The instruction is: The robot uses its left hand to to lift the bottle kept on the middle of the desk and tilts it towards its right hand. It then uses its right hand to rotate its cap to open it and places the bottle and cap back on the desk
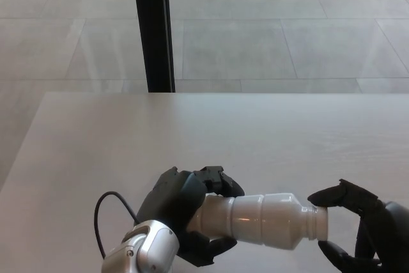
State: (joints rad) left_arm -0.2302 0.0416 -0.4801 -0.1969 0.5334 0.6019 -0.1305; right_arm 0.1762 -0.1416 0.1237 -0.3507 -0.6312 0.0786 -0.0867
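Observation:
A white plastic bottle [265, 220] hangs above the desk [211, 132], lying almost level with its cap [317, 223] pointing right. My left hand [185, 212] is shut on the bottle's base end, its fingers wrapped over and under the body. From the lower right corner, my right hand [361, 228] reaches the cap. One fingertip [319, 197] rests on the cap's top and another presses from below, so the hand is shut on the cap. The back of the right hand is cut off by the picture's edge.
A black upright post [153, 29] stands just behind the desk's far edge, left of centre. Beyond it lies a pale tiled floor. A black cable [102, 212] loops beside my left wrist.

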